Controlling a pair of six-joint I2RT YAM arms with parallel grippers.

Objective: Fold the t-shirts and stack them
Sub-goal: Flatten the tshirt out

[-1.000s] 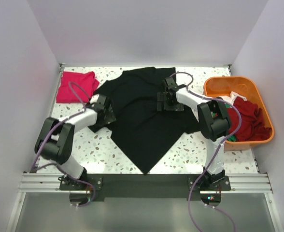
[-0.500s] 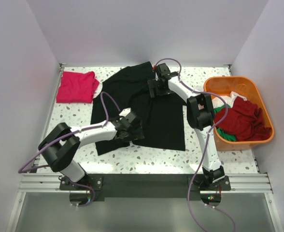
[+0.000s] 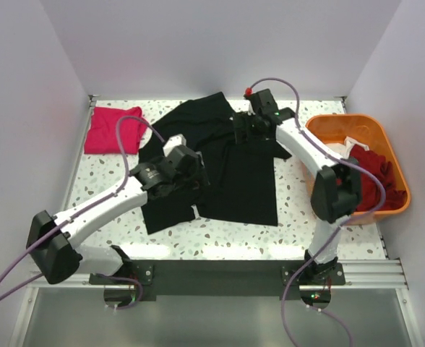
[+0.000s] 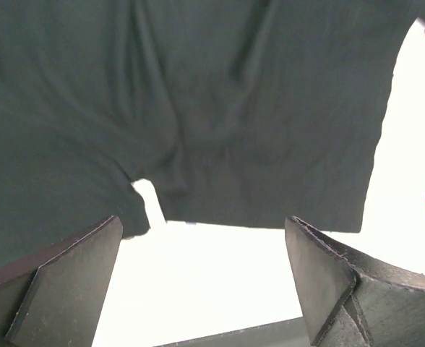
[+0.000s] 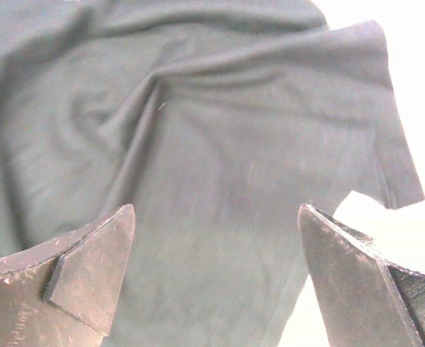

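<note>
Well, my left claw [image 4: 202, 225] and right claw [image 5: 216, 211] both stand spread, holding nothing; the black shirt [image 3: 235, 181] lies on the table [image 3: 299, 224] just beneath both, its hem under my left.

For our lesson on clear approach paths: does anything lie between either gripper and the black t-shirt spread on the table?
Nothing visible does. The left gripper and the right gripper are both open over the black t-shirt, and each wrist view shows no other object between the gripper and the cloth.
</note>
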